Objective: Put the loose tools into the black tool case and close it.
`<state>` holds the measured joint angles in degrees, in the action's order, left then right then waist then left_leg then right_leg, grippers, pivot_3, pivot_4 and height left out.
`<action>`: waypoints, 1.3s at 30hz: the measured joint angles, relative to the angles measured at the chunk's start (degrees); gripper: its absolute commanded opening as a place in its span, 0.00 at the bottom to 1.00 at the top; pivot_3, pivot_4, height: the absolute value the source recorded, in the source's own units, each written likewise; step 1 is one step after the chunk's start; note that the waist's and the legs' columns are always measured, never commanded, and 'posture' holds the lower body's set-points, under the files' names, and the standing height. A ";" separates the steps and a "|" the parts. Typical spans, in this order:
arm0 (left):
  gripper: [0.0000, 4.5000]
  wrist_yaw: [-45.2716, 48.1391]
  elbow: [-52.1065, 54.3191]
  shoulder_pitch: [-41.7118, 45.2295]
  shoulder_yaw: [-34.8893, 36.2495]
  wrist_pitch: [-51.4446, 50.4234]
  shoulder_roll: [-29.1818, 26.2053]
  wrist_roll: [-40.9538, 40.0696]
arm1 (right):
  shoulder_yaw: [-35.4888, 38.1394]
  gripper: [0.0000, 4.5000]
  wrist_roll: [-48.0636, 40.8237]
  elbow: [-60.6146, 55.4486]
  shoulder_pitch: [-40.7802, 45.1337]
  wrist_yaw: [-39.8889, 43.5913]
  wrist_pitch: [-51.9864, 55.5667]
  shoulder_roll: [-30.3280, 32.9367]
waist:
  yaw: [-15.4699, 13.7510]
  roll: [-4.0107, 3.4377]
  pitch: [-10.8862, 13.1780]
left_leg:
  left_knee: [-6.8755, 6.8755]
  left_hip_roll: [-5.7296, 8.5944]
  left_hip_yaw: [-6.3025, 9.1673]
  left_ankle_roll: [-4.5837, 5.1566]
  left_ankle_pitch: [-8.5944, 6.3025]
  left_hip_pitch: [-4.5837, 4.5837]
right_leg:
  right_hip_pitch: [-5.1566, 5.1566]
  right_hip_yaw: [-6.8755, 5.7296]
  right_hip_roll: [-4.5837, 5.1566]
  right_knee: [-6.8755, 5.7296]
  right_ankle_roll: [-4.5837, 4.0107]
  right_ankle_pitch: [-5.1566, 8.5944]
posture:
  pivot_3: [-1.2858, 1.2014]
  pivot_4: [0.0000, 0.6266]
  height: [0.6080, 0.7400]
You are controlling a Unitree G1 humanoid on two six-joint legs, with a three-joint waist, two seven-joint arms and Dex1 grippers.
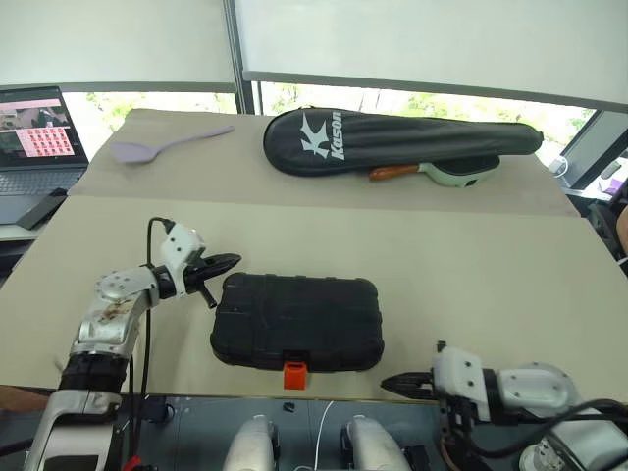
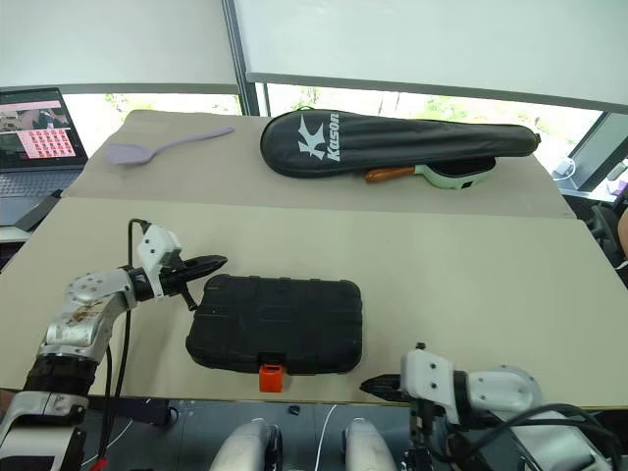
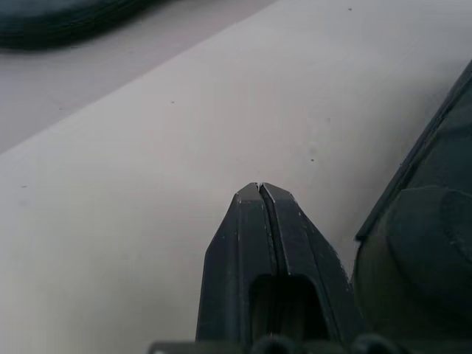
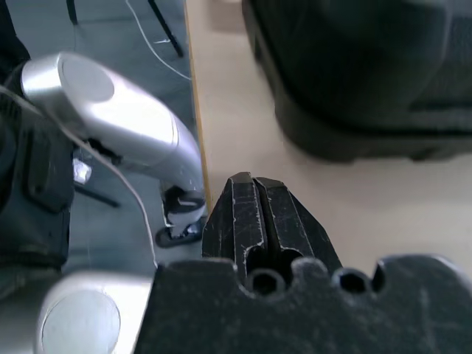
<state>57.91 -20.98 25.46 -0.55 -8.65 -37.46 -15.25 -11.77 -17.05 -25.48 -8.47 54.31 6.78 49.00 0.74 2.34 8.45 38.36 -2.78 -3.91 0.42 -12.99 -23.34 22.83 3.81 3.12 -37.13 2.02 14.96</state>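
The left gripper (image 1: 228,262) has its two black fingers pressed tight together and holds nothing. Its tip sits just beside the far left corner of the black tool case (image 1: 297,321), very near it, and I cannot tell if it touches. The right gripper (image 1: 392,383) is pinched tight too and has nothing in it. It hangs at the near edge of the bench (image 1: 471,265), close to the case's near right corner.

The case lies flat near the front of the bench with its lid down. Its small orange latch (image 1: 294,374) pokes out over the front edge. No loose tools lie on the bench, so they are likely inside already.

What could go wrong? The latch may not be snapped, and then the lid could pop up again. The case sits close to the edge, so a push from the left gripper could slide it off the front. The right gripper could bump the bench edge if it comes up fast.

Farther back lie a black Kason racket bag (image 1: 392,140) and a lilac spatula (image 1: 147,148). They are well apart from the case.
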 measured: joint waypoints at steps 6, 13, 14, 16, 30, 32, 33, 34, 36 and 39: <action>0.01 4.28 -2.09 0.49 -2.31 -0.41 -0.83 1.91 | -5.32 0.00 4.82 1.08 8.38 -1.57 6.52 -4.52 | -0.02 0.05 0.01 | 0.14 -0.01 0.02 0.00 0.00 -0.41 | 0.35 -0.01 -0.01 -0.08 0.00 -0.01 | 0.52 0.24 1.00; 0.01 4.22 2.93 -6.40 2.18 -1.06 -2.51 0.07 | -6.12 0.00 12.55 16.41 21.85 -4.84 2.10 -11.57 | 0.54 0.04 0.02 | 0.20 -0.07 -0.03 0.00 0.00 -0.42 | 0.40 0.00 0.00 -0.09 -0.03 -0.03 | 0.52 0.24 1.00; 0.01 3.93 4.50 -7.92 2.96 -1.73 -2.60 -0.62 | -5.98 0.00 13.56 19.28 24.03 -5.25 1.14 -12.66 | 0.59 0.02 0.03 | 0.20 -0.07 -0.02 0.00 0.00 -0.42 | 0.41 0.00 0.01 -0.12 -0.03 -0.03 | 0.52 0.24 1.00; 0.01 3.16 7.80 -10.93 4.40 -3.06 -2.50 -1.91 | -5.45 0.00 14.15 23.81 27.77 -5.84 -0.77 -14.16 | 0.31 0.01 0.04 | 0.19 -0.07 0.00 0.00 0.00 -0.43 | 0.44 -0.02 0.01 -0.16 -0.03 -0.03 | 0.52 0.24 1.00; 0.01 0.73 12.95 -7.62 13.37 -10.99 -2.57 -11.98 | 2.40 0.00 4.08 20.42 24.95 1.80 4.06 -10.84 | -0.42 0.01 0.06 | 0.22 -0.01 0.11 0.02 -0.03 -0.50 | 0.35 -0.15 0.09 -0.08 0.02 -0.05 | 0.52 0.24 1.00; 0.01 3.19 12.78 -4.78 12.18 -11.52 -3.62 -11.89 | 1.93 0.00 2.11 14.64 20.07 4.14 8.11 -8.76 | -0.50 0.01 0.06 | 0.21 0.02 0.10 0.03 -0.04 -0.51 | 0.34 -0.15 0.10 -0.04 0.03 -0.05 | 0.52 0.24 1.00; 0.01 3.68 12.77 -3.70 11.26 -11.57 -3.55 -11.87 | 1.53 0.00 1.99 13.50 19.26 4.33 8.90 -8.78 | -0.50 0.01 0.06 | 0.26 0.02 0.08 0.03 -0.04 -0.51 | 0.34 -0.14 0.10 -0.06 0.03 -0.05 | 0.52 0.24 1.00; 0.01 4.33 12.77 -2.29 9.76 -11.58 -3.20 -11.64 | 1.26 0.00 1.82 12.10 18.58 4.17 10.01 -9.06 | -0.49 0.01 0.06 | 0.30 0.03 0.07 0.03 -0.04 -0.50 | 0.33 -0.12 0.09 -0.07 0.03 -0.05 | 0.52 0.24 1.00; 0.01 5.27 12.78 -0.17 6.92 -11.42 -2.16 -10.91 | 1.06 0.00 1.62 10.41 18.35 3.78 10.89 -10.04 | -0.35 0.01 0.06 | 0.36 0.02 0.07 0.03 -0.04 -0.50 | 0.31 -0.11 0.05 -0.08 0.04 -0.05 | 0.52 0.24 1.00; 0.01 6.15 12.51 2.87 1.77 -10.86 0.30 -8.45 | 0.71 0.00 1.76 9.43 18.49 2.14 11.47 -12.05 | -0.20 0.01 0.06 | 0.37 0.02 0.08 0.03 -0.04 -0.51 | 0.31 -0.10 0.01 -0.08 0.04 -0.05 | 0.52 0.24 1.00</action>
<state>64.06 -8.48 28.33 1.22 -19.51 -37.16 -23.71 -11.06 -15.30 -16.05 10.01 56.45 18.26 36.94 0.54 2.35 8.51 38.74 -2.76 -3.83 0.44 -13.03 -23.85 23.15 3.71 3.13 -37.21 2.06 14.91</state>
